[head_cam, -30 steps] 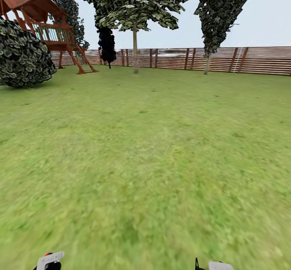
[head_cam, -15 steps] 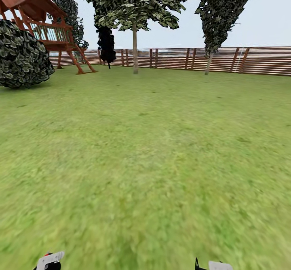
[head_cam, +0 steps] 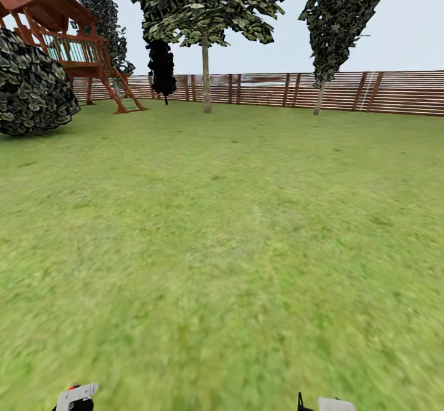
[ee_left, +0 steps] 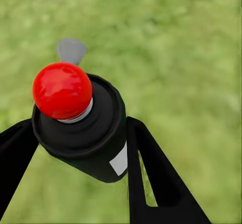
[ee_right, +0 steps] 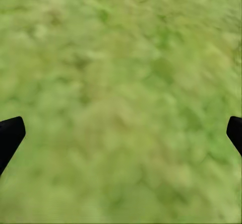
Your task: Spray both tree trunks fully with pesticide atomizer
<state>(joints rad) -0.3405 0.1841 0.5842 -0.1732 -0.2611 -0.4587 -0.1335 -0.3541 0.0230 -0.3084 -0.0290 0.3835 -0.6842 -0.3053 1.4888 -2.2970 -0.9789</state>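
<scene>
between left pincer (ee_left: 80, 148) fingers: atomizer (ee_left: 80, 123)

- Ahead of me, a green lawn (head_cam: 234, 226) runs to a brown horizontal-slat fence (head_cam: 394, 92).
- At far left I see a red-brown wooden play tower (head_cam: 68, 41) beside a round dark bush (head_cam: 31, 90).
- Above the fence, the sky (head_cam: 407, 29) is pale, with even daylight.

The picture's edge crops both trees' (head_cam: 206, 47) crowns and the round bush (head_cam: 31, 87).
</scene>
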